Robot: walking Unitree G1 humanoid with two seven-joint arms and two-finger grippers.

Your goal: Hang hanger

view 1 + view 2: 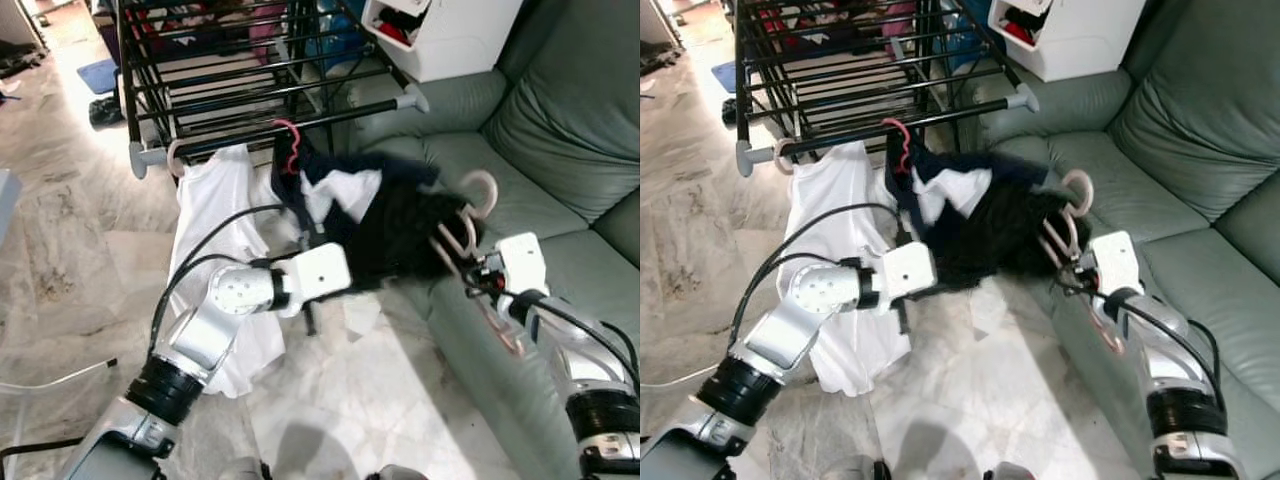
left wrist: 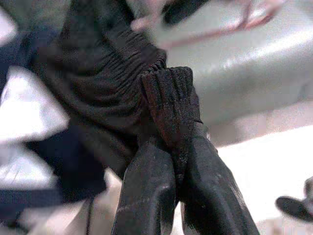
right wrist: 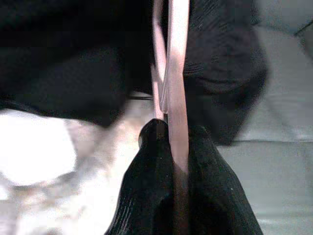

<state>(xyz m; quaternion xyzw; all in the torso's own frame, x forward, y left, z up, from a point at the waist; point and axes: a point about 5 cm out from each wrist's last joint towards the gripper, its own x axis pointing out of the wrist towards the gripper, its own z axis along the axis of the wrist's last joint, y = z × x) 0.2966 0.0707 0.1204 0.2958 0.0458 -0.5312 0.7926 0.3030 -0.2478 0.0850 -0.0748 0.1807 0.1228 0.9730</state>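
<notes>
A pale pink hanger (image 1: 478,210) sticks up beside the sofa, partly inside a black garment (image 1: 405,232). My right gripper (image 3: 172,128) is shut on the hanger's bar (image 3: 177,73), at the sofa's front edge (image 1: 478,280). My left gripper (image 2: 173,147) is shut on a ribbed hem of the black garment (image 2: 168,95), holding it up near the floor (image 1: 362,275). A black drying rack (image 1: 270,125) stands behind. On its front rail hang a red hanger (image 1: 290,150) with a navy and white garment and a white shirt (image 1: 215,200).
The grey-green sofa (image 1: 560,150) takes up the right side. A white box (image 1: 440,35) stands behind its armrest. Marble floor (image 1: 80,260) spreads to the left. A black cable (image 1: 215,225) loops over my left arm.
</notes>
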